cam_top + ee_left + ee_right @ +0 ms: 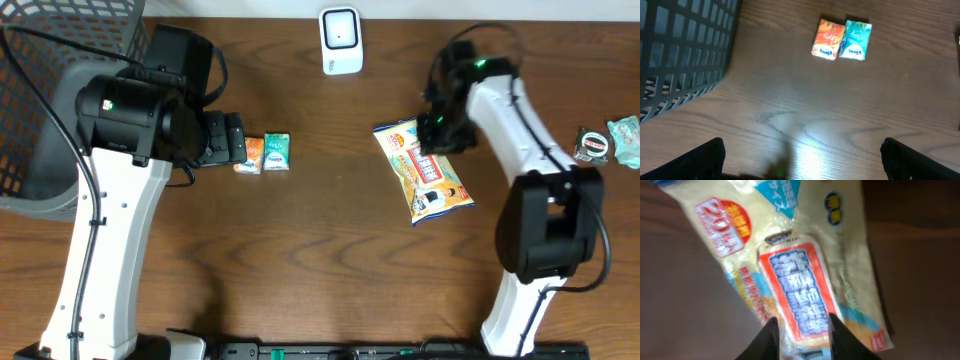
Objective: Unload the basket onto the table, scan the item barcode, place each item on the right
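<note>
**Step in hand:** The pick-up of the item is judged to be under way; no scan is made yet. The yellow-and-white plastic bag with a red label panel lies flat on the brown wooden table, right of centre. The right hand is still moving above the bag's upper half. In the right wrist view its fingers are seen narrowly parted, one on each side of the red label. Whether the bag is actually clamped cannot be told. No barcode is visible on the upward face.

**Next move:** A firm hold must be taken. The bag is then to be lifted and carried to the white box-shaped scanner at the table's far edge. It will probably have to be turned so that its coded side is presented.

**Surroundings:** The left hand is spread wide and empty. A small orange packet and a small teal packet lie touching just beside it. A grey mesh basket occupies the far left corner. A roll of tape and a pale green packet lie at the right edge.

**Obstructions:** None are noted between bag and scanner. The limp film may sag or slip when lifted.
</note>
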Action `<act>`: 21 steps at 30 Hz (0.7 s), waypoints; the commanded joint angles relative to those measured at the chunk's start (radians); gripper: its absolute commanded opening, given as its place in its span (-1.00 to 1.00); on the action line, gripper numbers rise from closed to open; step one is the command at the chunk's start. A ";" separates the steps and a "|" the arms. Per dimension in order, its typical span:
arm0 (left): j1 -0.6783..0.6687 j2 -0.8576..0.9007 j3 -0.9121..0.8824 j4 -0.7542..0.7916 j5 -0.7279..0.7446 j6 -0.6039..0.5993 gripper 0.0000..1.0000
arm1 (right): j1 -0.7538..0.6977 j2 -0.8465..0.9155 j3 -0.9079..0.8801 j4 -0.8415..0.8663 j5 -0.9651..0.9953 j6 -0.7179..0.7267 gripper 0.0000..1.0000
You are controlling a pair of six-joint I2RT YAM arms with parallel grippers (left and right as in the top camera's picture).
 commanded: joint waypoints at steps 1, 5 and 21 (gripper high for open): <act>0.000 0.000 -0.003 -0.004 -0.005 -0.005 0.96 | 0.027 -0.011 -0.129 0.085 0.060 0.065 -0.52; 0.000 0.000 -0.003 -0.005 -0.005 -0.005 0.96 | 0.048 -0.011 -0.253 0.198 -0.051 0.064 -0.55; 0.000 0.000 -0.003 -0.004 -0.005 -0.005 0.96 | 0.079 -0.013 0.098 -0.072 0.073 0.103 0.99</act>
